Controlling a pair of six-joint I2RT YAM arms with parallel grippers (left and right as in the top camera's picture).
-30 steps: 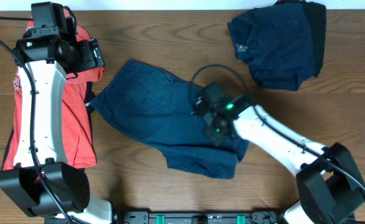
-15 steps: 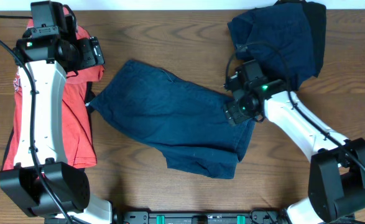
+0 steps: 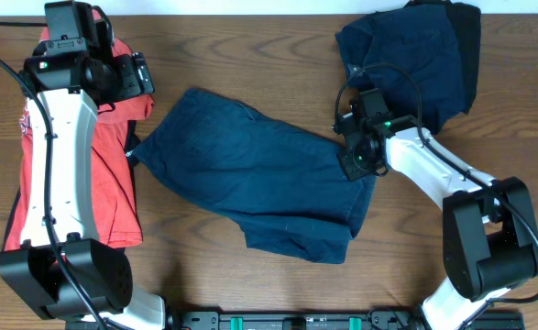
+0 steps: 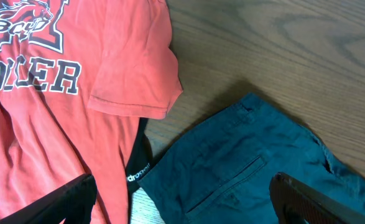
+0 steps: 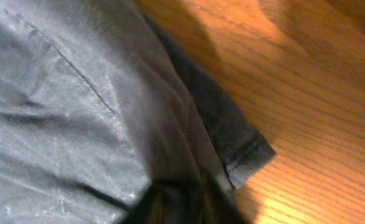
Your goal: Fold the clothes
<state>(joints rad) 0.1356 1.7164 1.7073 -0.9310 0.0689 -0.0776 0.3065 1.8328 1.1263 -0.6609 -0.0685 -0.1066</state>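
Observation:
Dark navy shorts [image 3: 250, 179] lie spread out flat at the table's middle. My right gripper [image 3: 356, 158] sits at their upper right edge, shut on the fabric. In the right wrist view the shorts [image 5: 76, 112] fill the left part of the frame, gathered into a dark fold at the bottom centre, with a hem corner [image 5: 247, 155] over the wood. My left gripper [image 3: 138, 78] is open and empty at the far left, above a red T-shirt [image 3: 113, 174]. The left wrist view shows its fingers [image 4: 182, 205] wide apart over the shorts' back pocket [image 4: 244, 168].
A second heap of dark navy clothes [image 3: 415, 64] lies at the back right. The red T-shirt [image 4: 58, 93] with printed letters lies along the left side. A black waistband [image 4: 138, 168] pokes out between it and the shorts.
My right gripper has moved up and to the right from the shorts' middle to their right edge. The left arm has not moved.

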